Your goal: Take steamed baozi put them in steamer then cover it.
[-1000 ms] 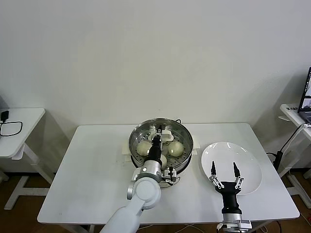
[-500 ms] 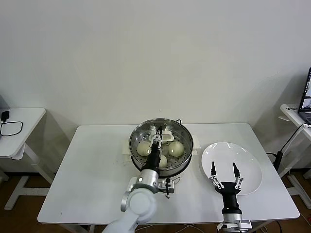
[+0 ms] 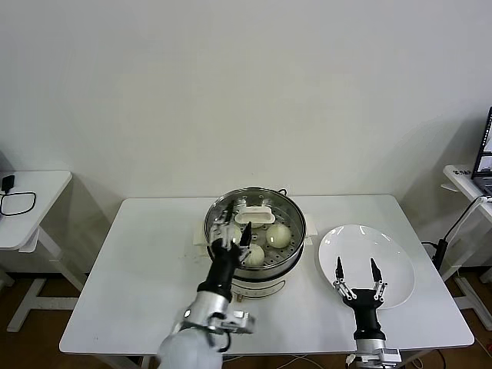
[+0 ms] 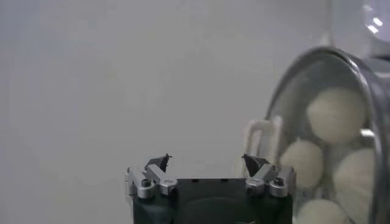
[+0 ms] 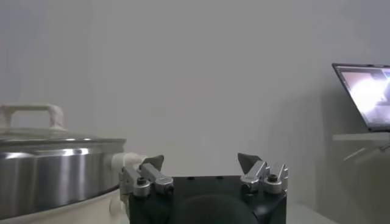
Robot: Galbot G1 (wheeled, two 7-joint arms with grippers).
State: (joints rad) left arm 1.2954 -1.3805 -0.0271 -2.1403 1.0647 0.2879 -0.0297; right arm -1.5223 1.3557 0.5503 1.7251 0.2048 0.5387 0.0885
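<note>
At the middle of the white table (image 3: 146, 261) sits the round shiny stainless-steel steamer (image 3: 286, 247) on its cream-white base, with the clear glass cover (image 3: 265, 206), metal-rimmed and topped by a white rectangular handle (image 3: 254, 216), lying on it; through the glass show the cream-white steamed baozi (image 3: 278, 235), three plain from the head view, a fourth suggested in the left wrist view. The left gripper (image 3: 231, 222) hangs over the pot's 9 o'clock side, just beside the handle, its two dark fingers spread wide and holding nothing. The right gripper (image 3: 356, 279) waits parked at the 6 o'clock edge of the flat white plate (image 3: 384, 246), likewise spread wide and empty. Judged from how things lie, the buns are in and the lid is on, so the step in hand is clearing the left arm away. To do that well, I would lift straight up first so neither fingertip catches the handle or drags the rim, and only then draw back toward 7 o'clock. The lid looks to sit level all round, though its far rim is hard to check; a nudge now could tilt it.
</note>
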